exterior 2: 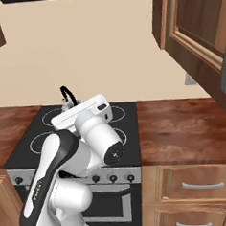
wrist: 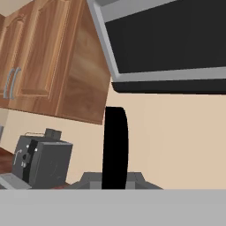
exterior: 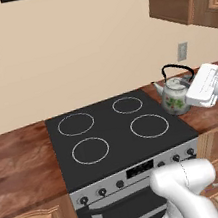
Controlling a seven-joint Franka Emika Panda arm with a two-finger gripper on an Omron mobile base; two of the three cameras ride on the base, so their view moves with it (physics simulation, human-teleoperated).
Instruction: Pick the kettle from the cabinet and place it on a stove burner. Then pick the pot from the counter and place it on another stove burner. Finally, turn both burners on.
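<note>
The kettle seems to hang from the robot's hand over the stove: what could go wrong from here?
1. The kettle is held only by its thin black handle, with the hand shut on it, so it might swing or slip as the arm moves.
2. It sits over the cooktop, inside its right edge, not over a ring. Released now, it would probably land on the glass.
3. The nearest burner is close; a swinging kettle could settle off centre.

both base views look forward and down at the cooktop (exterior: 115,130), from its seven and five o'clock. the hand view sits close behind the kettle's handle (wrist: 115,148), facing the wall.
</note>
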